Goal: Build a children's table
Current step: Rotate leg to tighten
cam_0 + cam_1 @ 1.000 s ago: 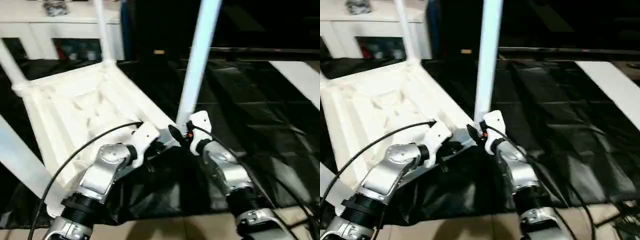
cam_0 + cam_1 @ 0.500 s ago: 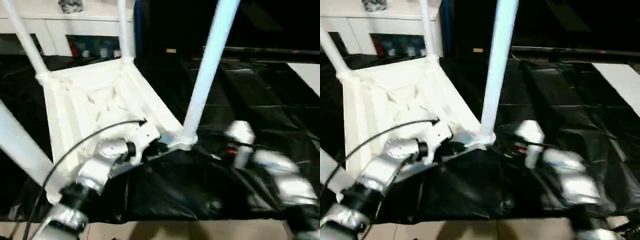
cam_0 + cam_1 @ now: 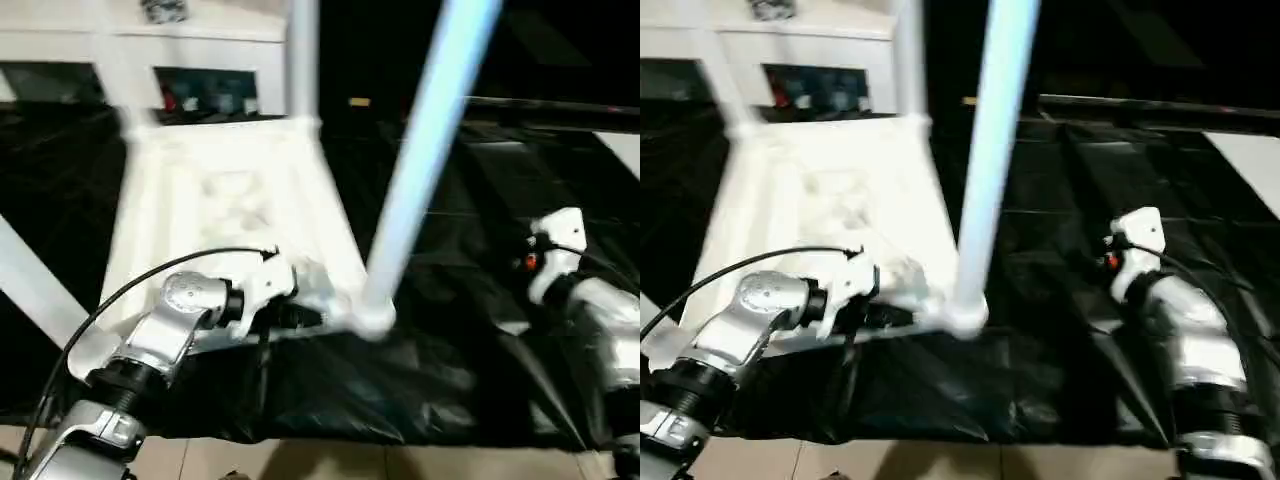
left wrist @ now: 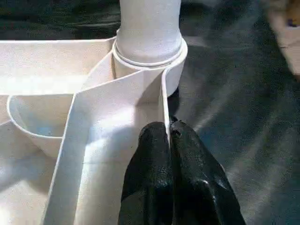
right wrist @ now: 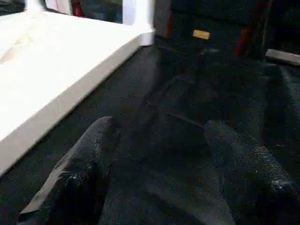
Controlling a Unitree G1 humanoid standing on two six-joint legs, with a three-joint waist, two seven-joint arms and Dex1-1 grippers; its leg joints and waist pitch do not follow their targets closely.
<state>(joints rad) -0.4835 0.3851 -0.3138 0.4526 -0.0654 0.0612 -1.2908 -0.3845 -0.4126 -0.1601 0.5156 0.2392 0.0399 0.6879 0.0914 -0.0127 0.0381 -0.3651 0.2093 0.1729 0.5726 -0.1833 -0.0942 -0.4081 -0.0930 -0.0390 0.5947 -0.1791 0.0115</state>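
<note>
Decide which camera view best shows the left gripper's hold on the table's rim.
The left wrist view: the left gripper is shut on the thin rim wall of the table, just below the leg in its corner socket. The two eye views show that gripper from the side, blurred; the right wrist view shows just the table's edge.

The near leg (image 3: 425,170) runs off the top edge, so its upper end is out of sight. The table (image 3: 230,190) is smeared by motion blur; its ribbing cannot be made out. The left arm (image 3: 160,340) covers part of the table's near rim. Items behind the cabinet (image 3: 180,60) glass are too blurred to identify.
</note>
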